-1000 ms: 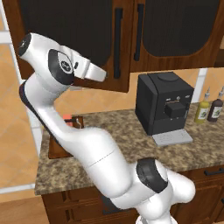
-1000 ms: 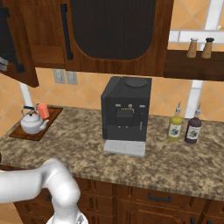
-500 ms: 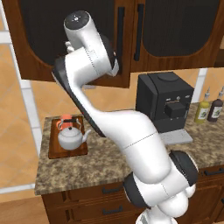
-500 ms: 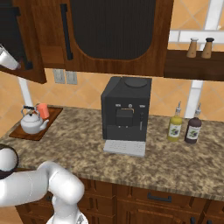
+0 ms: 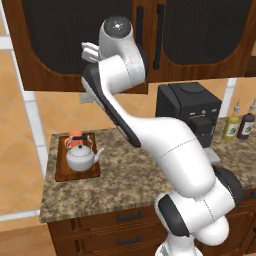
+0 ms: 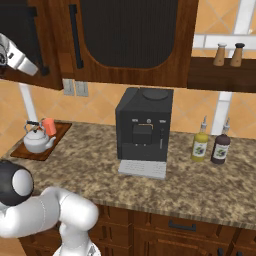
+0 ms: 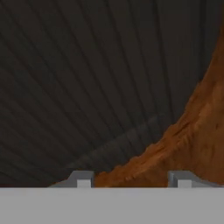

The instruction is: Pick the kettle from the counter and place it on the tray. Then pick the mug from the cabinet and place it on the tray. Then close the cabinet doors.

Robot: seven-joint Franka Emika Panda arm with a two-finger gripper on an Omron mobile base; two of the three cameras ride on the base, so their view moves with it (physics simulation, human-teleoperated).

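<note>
Right in front of the gripper (image 7: 131, 179), whose fingertips stand apart and empty, the left cabinet door's (image 5: 55, 45) mesh panel wants a steady flat push shut, with kettle (image 5: 81, 156) and mug (image 5: 76, 137) on the tray (image 5: 62, 172) far below.

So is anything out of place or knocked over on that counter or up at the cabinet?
Nothing stands out. The kettle and the mug stand upright on the tray, nothing spilled. The coffee machine and two bottles stand straight on the counter. The gripper is against the cabinet door.
</note>
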